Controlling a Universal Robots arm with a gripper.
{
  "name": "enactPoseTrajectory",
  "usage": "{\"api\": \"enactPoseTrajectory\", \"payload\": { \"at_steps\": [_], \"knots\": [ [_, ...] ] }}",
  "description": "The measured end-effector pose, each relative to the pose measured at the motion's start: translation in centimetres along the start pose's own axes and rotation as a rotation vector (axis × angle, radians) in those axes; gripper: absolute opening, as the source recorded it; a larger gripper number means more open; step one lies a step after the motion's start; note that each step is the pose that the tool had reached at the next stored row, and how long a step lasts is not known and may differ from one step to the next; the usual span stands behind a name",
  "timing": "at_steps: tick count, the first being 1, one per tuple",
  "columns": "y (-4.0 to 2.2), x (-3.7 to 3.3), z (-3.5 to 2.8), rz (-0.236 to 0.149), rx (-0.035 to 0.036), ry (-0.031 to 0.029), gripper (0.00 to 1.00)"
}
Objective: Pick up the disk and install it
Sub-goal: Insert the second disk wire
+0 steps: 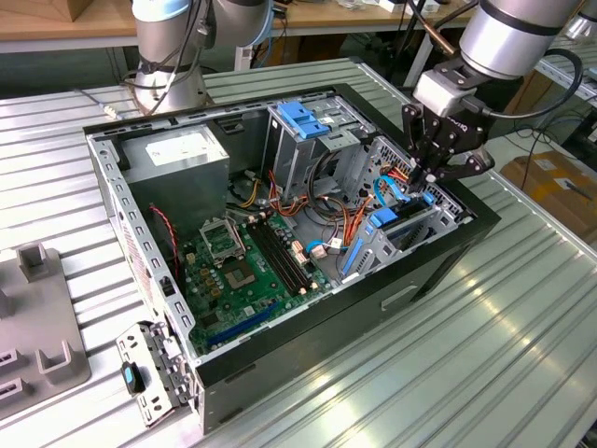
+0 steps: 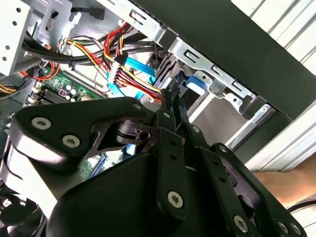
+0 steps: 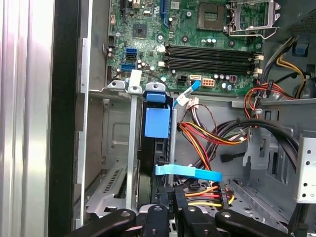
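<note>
The disk (image 3: 157, 123) stands on edge in a slot of the drive bay at the case's front corner, its light-blue plastic frame facing up. In the exterior view the disk (image 1: 381, 224) sits low in that bay on the exterior view's right. My gripper (image 1: 422, 182) hangs directly over the bay's outer end. In the first wrist view the gripper (image 3: 172, 198) has its black fingers close together, just off the disk's near edge. The second wrist view shows the gripper (image 2: 174, 101) shut, tips next to the blue frame (image 2: 197, 81). Nothing is held.
The open black computer case (image 1: 438, 257) lies on a ribbed metal table (image 1: 485, 373). Inside are the green motherboard (image 1: 242, 271), a grey power supply box (image 1: 182, 154), a tall metal cage with a blue latch (image 1: 303, 117), and loose coloured cables (image 3: 207, 138) beside the bay. A grey fixture (image 1: 37, 317) stands on the exterior view's left.
</note>
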State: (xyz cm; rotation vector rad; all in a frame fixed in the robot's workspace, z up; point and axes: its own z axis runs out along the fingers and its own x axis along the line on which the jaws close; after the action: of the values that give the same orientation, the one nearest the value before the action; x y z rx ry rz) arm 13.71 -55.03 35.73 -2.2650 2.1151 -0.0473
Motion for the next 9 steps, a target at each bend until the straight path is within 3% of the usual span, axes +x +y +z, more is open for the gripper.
{"api": "enactPoseTrajectory", "payload": {
  "at_steps": [9],
  "knots": [
    [0.31, 0.42, 0.32, 0.000, 0.0000, 0.0000, 0.17]
  ]
}}
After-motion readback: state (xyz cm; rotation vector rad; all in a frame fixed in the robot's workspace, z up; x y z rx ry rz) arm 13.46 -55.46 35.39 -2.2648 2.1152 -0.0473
